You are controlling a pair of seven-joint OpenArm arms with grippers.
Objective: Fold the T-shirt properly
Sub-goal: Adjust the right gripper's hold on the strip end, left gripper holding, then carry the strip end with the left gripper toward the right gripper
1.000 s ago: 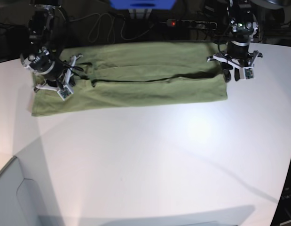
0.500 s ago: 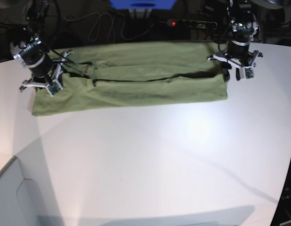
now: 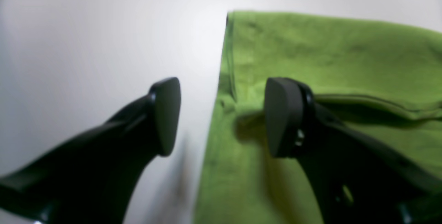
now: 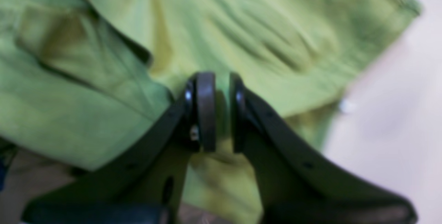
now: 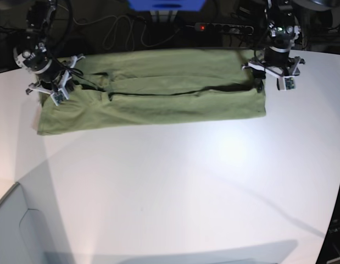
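The olive-green T-shirt (image 5: 159, 93) lies as a long, lengthwise-folded band across the far side of the white table (image 5: 175, 187). My left gripper (image 5: 272, 82) is open at the shirt's right end. In the left wrist view it (image 3: 222, 117) straddles the shirt's edge (image 3: 328, 54), with one finger (image 3: 165, 117) over bare table and the other over fabric. My right gripper (image 5: 49, 92) hangs over the shirt's left end. In the right wrist view it (image 4: 222, 111) has its jaws almost together above rumpled fabric (image 4: 241, 27), and no cloth is visibly pinched.
A power strip (image 5: 224, 27) with a red light and loose cables (image 5: 117, 30) lie behind the table's far edge. A blue object (image 5: 167, 4) stands at the back. A grey panel (image 5: 16, 231) sits at the near left corner.
My right gripper has moved up and back toward the shirt's far left corner. The left gripper has shifted slightly toward the back. The shirt lies as before.
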